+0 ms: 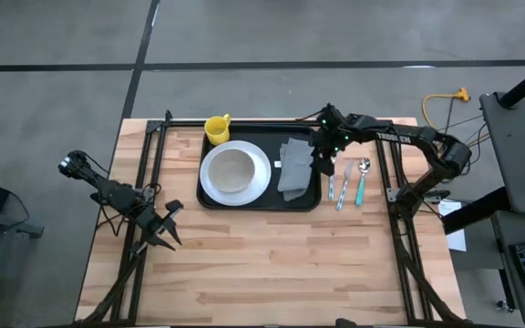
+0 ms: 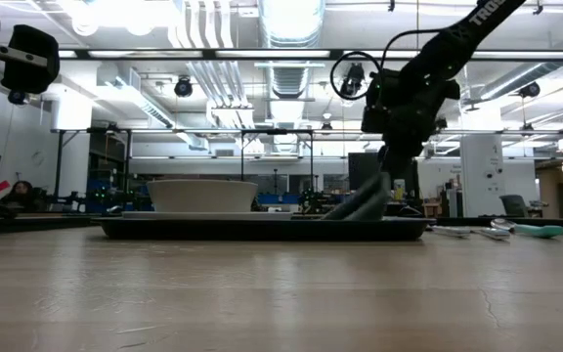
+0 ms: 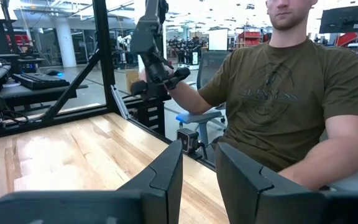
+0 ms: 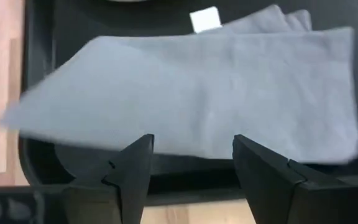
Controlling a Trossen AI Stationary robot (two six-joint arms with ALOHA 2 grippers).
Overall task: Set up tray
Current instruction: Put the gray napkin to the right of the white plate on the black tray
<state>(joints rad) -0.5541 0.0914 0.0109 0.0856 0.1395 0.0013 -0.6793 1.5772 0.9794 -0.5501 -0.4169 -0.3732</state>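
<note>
My right gripper (image 1: 323, 157) hangs low, fingers spread wide, gripping nothing; my left gripper (image 1: 165, 230) waits aside, fingers slightly parted.

Overhead, table-level, two wrist views; shared tray (image 1: 259, 202).

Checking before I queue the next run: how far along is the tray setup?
Done: plate, yellow cup and grey napkin sit on the tray. In hand: the right claw stands open just above the napkin, holding nothing. Left: fork, knife and spoon lie on the table beside the tray. Left claw waits off to the side.
</note>
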